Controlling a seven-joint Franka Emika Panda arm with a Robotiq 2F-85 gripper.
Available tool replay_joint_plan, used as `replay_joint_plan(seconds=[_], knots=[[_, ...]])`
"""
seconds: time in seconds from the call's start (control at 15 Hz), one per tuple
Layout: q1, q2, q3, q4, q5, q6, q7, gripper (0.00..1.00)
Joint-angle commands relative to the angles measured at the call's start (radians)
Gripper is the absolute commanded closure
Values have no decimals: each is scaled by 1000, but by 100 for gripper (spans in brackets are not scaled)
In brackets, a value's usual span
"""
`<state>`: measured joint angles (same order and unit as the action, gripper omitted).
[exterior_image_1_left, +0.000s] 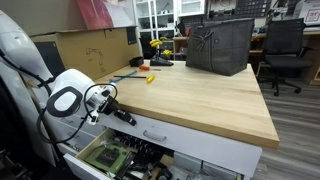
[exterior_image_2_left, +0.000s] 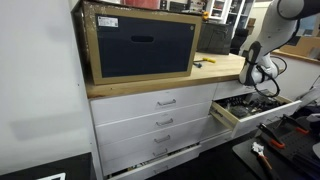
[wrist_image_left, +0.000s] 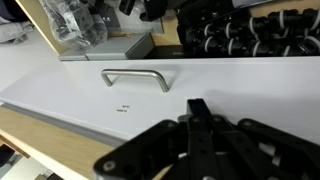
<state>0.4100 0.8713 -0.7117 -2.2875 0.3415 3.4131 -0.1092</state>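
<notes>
Arm (exterior_image_1_left: 62, 98) bent low at table (exterior_image_1_left: 200, 100) near edge; claw (wrist_image_left: 198, 108) pinched tight, empty, pointing at handle (wrist_image_left: 135, 78) of shut drawer (wrist_image_left: 240, 85), apart.

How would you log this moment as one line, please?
hand: shut, empty | nearest: drawer handle, apart | drawer: open, black parts inside | worktop: wooden

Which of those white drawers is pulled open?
The second drawer down, below the pincer: it stands pulled out, contents showing; the stacked drawers beside it show only fronts, except the lowest, also pulled out.
</notes>
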Motion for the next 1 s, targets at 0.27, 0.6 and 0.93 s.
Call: replay_joint_plan(seconds=[0.27,0.6,0.93], knots=[[124,51,-179,129,-173,-238,56,100],[140,88,-208,119,-220,-146,141,100],[146,122,-207,113,-204,-100,169,100]])
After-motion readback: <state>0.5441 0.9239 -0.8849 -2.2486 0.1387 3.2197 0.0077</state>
